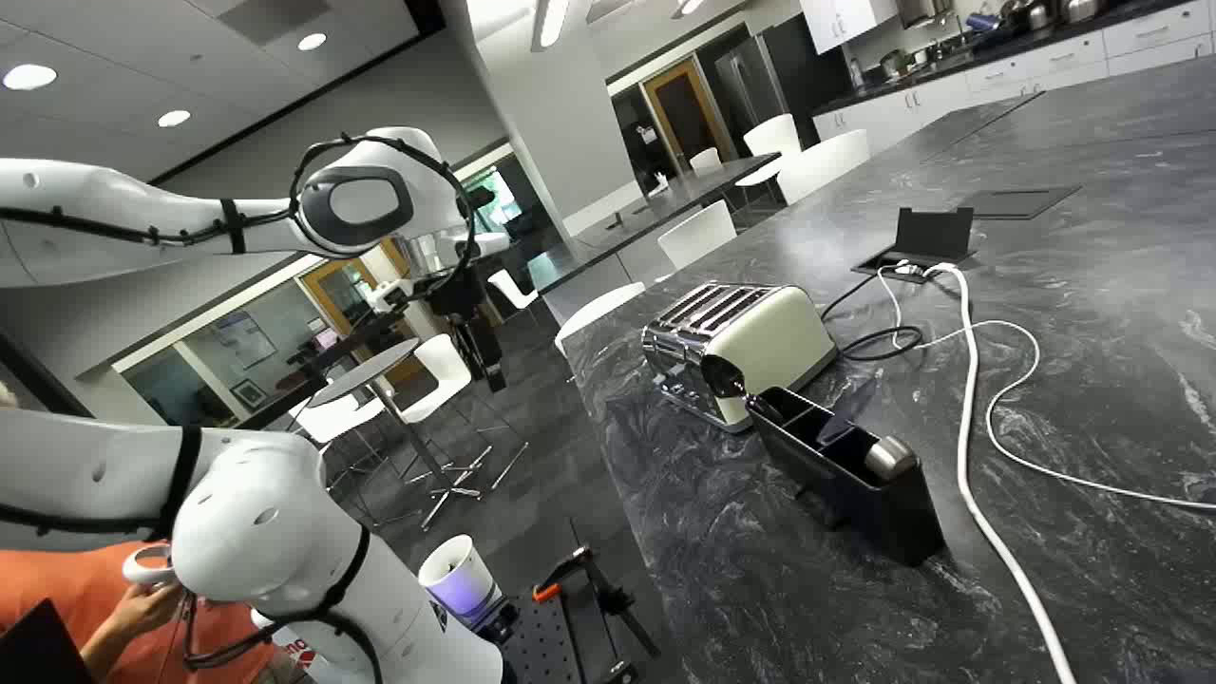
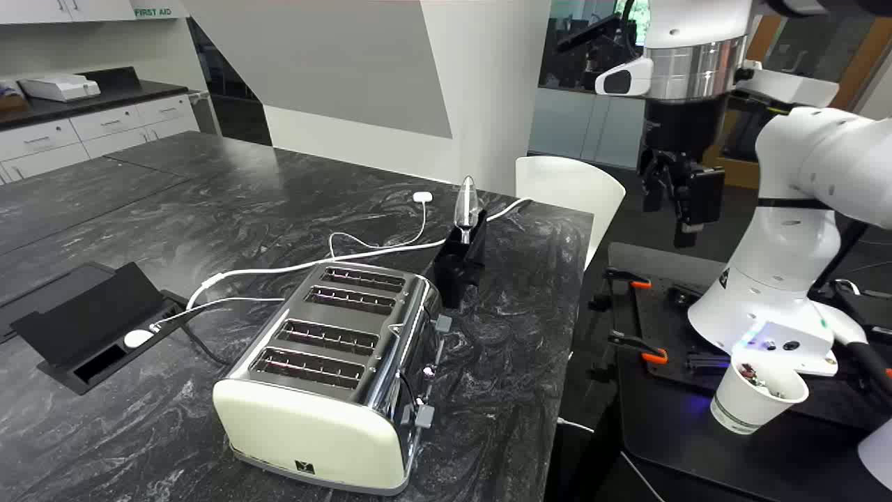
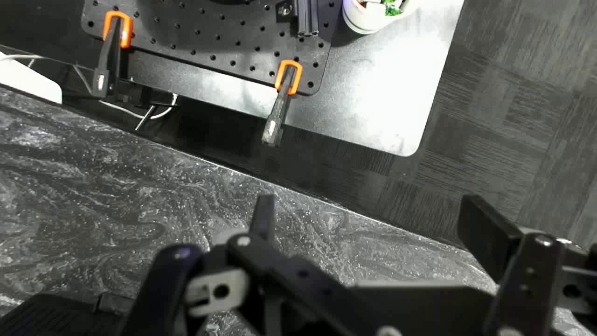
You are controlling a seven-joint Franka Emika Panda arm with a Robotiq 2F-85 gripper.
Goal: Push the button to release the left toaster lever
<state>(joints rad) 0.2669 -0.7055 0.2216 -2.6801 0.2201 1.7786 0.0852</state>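
Your gripper (image 3: 368,219): pointing down, its two fingers (image 3: 263,217) spread wide; you see tabletop (image 3: 154,224) and carpet (image 3: 508,140) through the gap.
Robot arm (image 2: 822,160): white, banded in black; meets your gripper from above.
Tabletop: dark with pale marbling, lower than your gripper; its edge crosses the wrist view beyond the fingers.
Toaster (image 2: 334,376): silver and cream, four long dark slots on top; upright on the tabletop, lower than your gripper and apart from it.
Lever tabs (image 2: 424,416): two, grey, on the toaster's polished face, the one turned to the robot; other controls on that face are too small for you to make out.
Black holder (image 1: 845,494): narrow, divided into compartments; on the tabletop, lower than your gripper, just beside the toaster. Whether those two touch, you cannot tell.
Shiny utensil (image 2: 467,206): standing in the black holder, head up.
Clamps (image 3: 280,105): two, orange and black, lower than your gripper, at the edge of a perforated base plate (image 3: 224,32).
White cup (image 2: 752,394): lower than your gripper, near the arm's foot, small mixed pieces inside.
Outlet box (image 1: 936,235): black, lid raised, set in the tabletop past the toaster from your gripper; a white cable (image 1: 971,380) leads from it.
White chairs (image 1: 698,237): beyond the tabletop, well apart from your gripper.
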